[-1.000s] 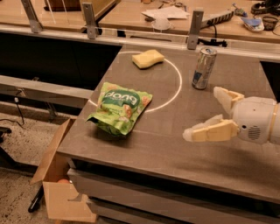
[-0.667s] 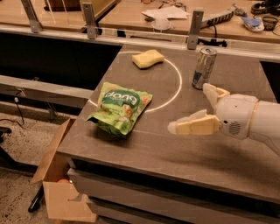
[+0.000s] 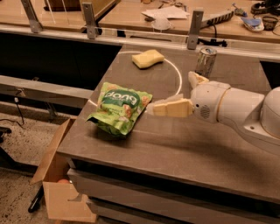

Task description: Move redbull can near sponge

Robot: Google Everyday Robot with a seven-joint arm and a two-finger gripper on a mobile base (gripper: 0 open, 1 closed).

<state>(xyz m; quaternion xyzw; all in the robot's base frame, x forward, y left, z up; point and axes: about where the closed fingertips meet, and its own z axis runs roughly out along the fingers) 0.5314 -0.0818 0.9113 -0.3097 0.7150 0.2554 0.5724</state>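
Above the desk [image 3: 175, 144], the tool [image 3: 173, 92] hangs spread, empty.
Far right stands the redbull can [image 3: 205, 61]; the sponge [image 3: 148, 58] lies left of it, apart.

A grey table [image 3: 175, 148] stands on speckled floor [image 3: 17, 197], a cardboard box [image 3: 65, 201] beside it, a cluttered bench [image 3: 127, 11] behind.
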